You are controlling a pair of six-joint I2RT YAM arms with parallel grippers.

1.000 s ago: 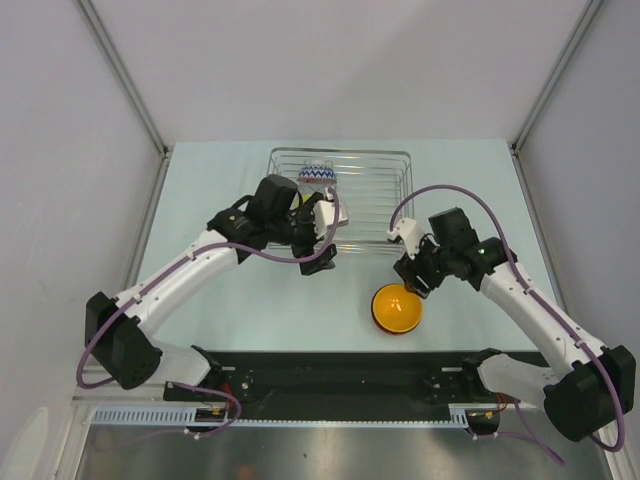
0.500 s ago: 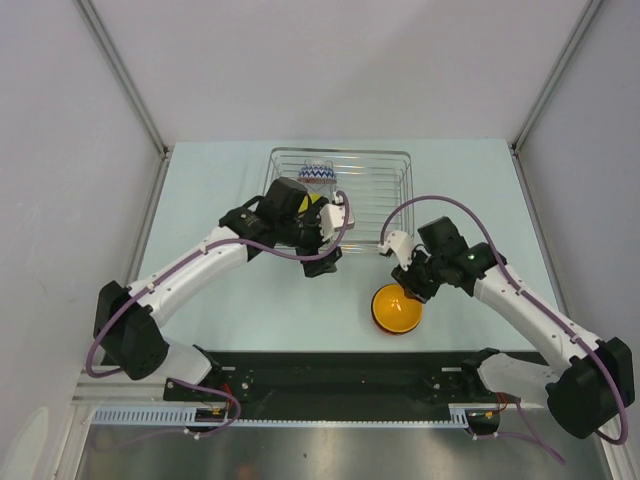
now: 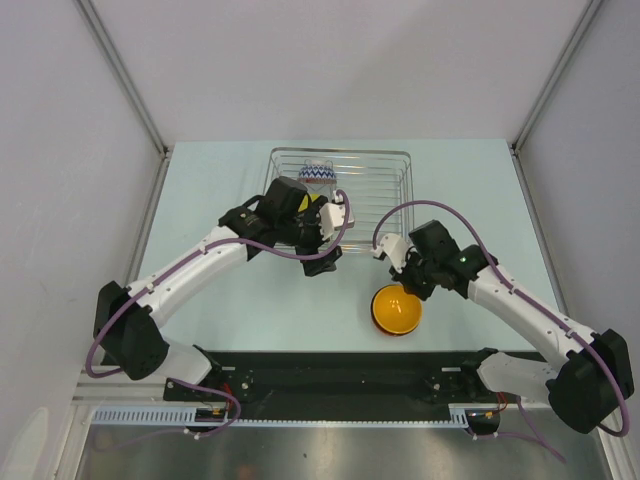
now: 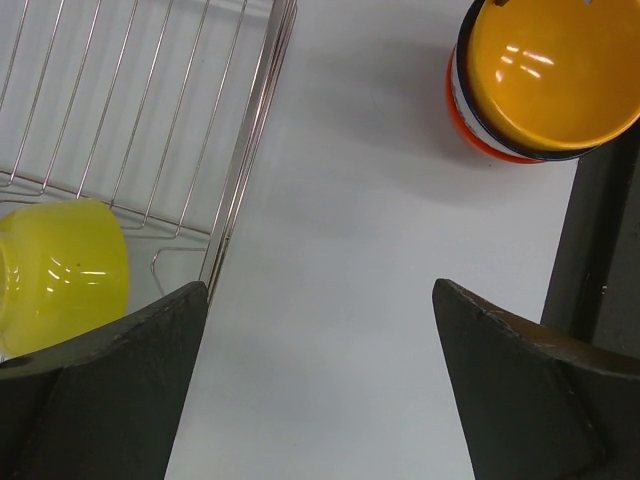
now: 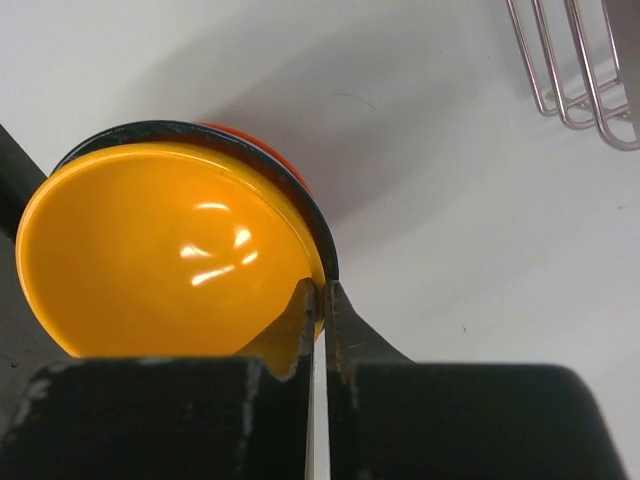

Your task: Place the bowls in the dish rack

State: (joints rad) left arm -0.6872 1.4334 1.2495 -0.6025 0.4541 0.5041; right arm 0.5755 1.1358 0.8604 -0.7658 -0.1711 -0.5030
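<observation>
Top external: two bowls (image 3: 317, 172) in rack (image 3: 390, 200) — right claw (image 5: 322, 295) clamps orange bowl (image 5: 170, 250) (left claw (image 4: 318, 290) apart).

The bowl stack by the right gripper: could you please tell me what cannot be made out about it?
1. Bowls under the orange bowl: it covers them in the top view; wrist views show only rim slivers.
2. Right gripper pinch: right wrist view, fingers hide whether one or two rims are clamped.
3. Orange bowl's rim: partly cut by the left wrist view's top edge.

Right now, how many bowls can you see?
5: zigzag bowl and yellow bowl in the dish rack; orange bowl, white bowl, red bowl stacked on the table. Others may hide.
</observation>
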